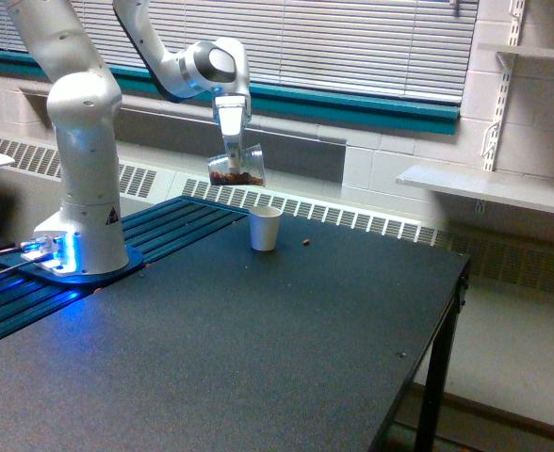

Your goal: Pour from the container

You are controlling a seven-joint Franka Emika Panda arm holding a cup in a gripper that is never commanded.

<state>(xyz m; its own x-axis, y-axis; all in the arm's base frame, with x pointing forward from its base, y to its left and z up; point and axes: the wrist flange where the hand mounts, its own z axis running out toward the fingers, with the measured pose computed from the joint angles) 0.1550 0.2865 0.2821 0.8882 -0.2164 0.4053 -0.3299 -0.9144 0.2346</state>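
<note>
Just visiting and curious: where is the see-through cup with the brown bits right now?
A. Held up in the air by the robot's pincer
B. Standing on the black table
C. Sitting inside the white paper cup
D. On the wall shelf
A: the clear cup hangs from the pincer, above and apart from the white paper cup on the table.

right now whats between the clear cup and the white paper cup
Nothing: in the exterior view the clear cup, held by the pincer, hangs above the white paper cup with only air between.
</note>
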